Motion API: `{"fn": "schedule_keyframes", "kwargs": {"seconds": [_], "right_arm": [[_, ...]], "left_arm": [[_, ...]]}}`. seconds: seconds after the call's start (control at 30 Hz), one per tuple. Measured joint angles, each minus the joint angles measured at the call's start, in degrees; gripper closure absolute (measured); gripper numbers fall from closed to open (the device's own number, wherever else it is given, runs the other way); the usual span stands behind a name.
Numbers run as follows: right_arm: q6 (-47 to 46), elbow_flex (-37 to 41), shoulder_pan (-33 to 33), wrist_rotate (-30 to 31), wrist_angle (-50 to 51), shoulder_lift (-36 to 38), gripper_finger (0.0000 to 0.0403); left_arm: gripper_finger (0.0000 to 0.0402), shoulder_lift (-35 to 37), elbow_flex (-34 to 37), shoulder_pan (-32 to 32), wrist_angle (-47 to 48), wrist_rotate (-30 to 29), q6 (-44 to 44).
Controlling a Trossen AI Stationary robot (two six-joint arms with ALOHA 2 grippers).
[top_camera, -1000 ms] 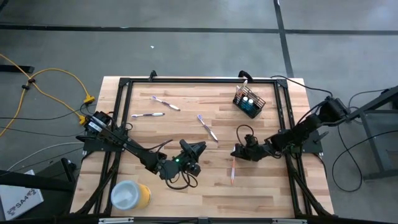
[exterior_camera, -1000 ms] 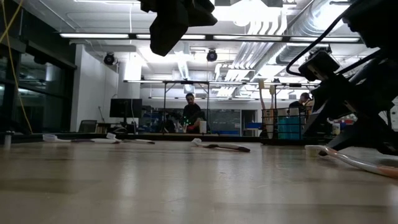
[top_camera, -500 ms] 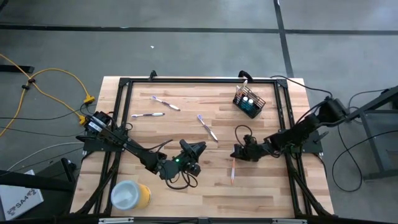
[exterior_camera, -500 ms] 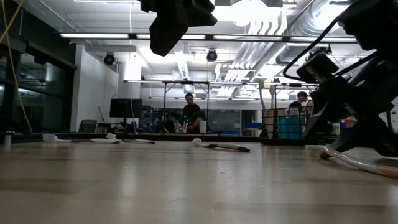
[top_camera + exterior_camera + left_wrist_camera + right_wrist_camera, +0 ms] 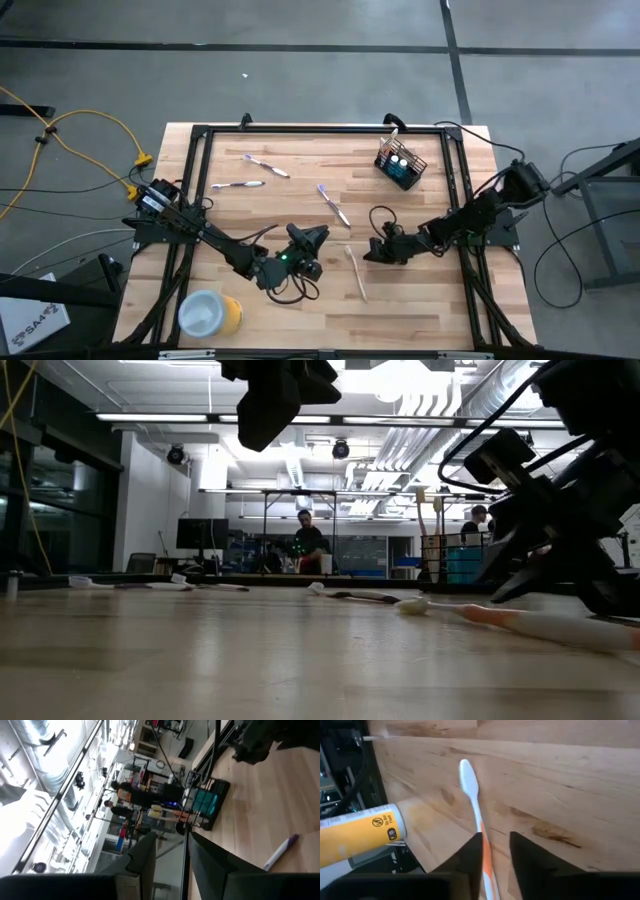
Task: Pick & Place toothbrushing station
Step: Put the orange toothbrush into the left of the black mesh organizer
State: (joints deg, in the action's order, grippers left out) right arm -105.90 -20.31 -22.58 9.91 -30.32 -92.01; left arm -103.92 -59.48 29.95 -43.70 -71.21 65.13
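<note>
A: Toothbrush, white with an orange handle, lies flat on the worktop near the front edge, right of centre. Right gripper is low beside it, just right of its head end.

B: Has it got hold?

A: Right wrist view shows the handle lying beyond the two dark fingers, jaws narrowing but not around it, bristle head pointing away. They don't pinch it, and the brush is flat on the wood.

B: Holder?

A: Black mesh holder stands at the back right corner with the blue tubes and two brushes in it. Three more brushes are loose: two near the back left, one mid-worktop.

B: Left arm?

A: Left gripper hangs above the worktop near the front centre, fingers slightly apart, holding nothing. Yellow cylinder sits at the front left corner.

B: Handling?

A: Likely light, stiff, thin and slick, so it may swivel or skid when nudged. Best taken across mid-handle and kept level; the holder's opening looks narrow.
</note>
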Motion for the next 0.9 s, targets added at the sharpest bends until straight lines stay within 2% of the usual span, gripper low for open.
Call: {"fn": "schedule_keyframes", "kwargs": {"seconds": [0.17, 0.3, 0.7, 0.9], "right_arm": [[3.8, -0.2, -0.7, 0.0, -1.0, -0.3, 0.0370], [6.5, -0.9, -0.7, -0.4, -0.8, -0.4, 0.0381], [20.6, -5.4, -0.7, -2.7, 5.0, -0.5, 0.0380], [24.6, -6.6, -0.2, -4.2, 7.5, -0.5, 0.0340]], "left_arm": [[0.0291, 0.0, 0.0, 0.5, 0.0, -3.4, 0.0], [0.0291, 0.0, 0.0, 0.8, 0.0, -4.2, 0.0], [0.0291, 0.0, 0.0, 2.1, 0.0, -4.2, -0.4], [0.0291, 0.0, 0.0, 3.1, 0.0, -4.3, -0.5]]}}
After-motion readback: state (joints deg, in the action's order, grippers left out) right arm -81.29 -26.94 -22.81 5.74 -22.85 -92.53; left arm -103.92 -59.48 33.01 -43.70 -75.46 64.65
